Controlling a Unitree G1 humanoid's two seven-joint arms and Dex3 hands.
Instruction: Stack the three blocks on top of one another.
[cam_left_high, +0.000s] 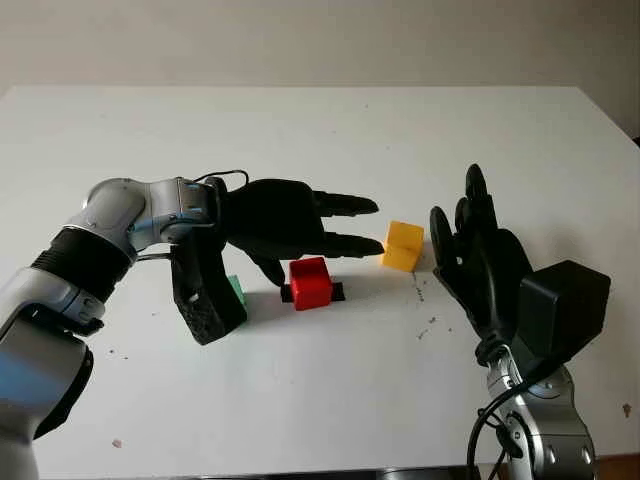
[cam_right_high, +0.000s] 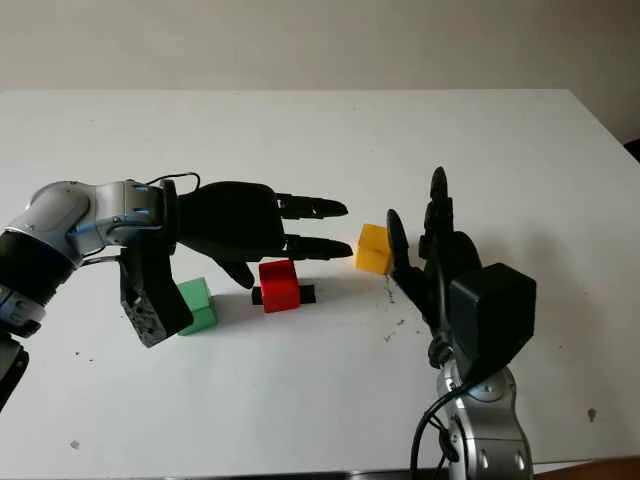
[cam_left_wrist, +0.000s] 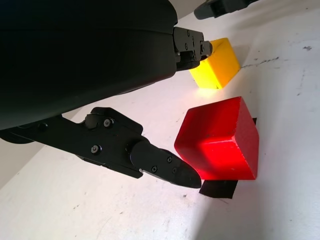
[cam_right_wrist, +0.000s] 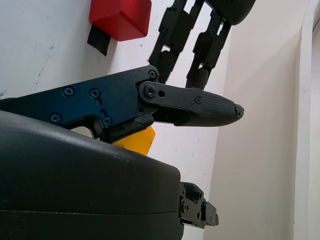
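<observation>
In the left eye view, three blocks lay apart in a rough row across the white desk. The green block sat half hidden behind the left arm, the red block stood in the middle on a small black marker, turned slightly so one corner faced forward, and the yellow block lay further back toward the right. The cubes had no long axis. The left hand hung open above and just behind the red block, holding nothing, fingers pointing toward the yellow one. The right hand stood upright and open just beside the yellow block, palm facing it.

In the left wrist view, the thumb tip lay near the red block, not clamped.

In the right wrist view, the yellow block peeked out behind the right hand.
</observation>
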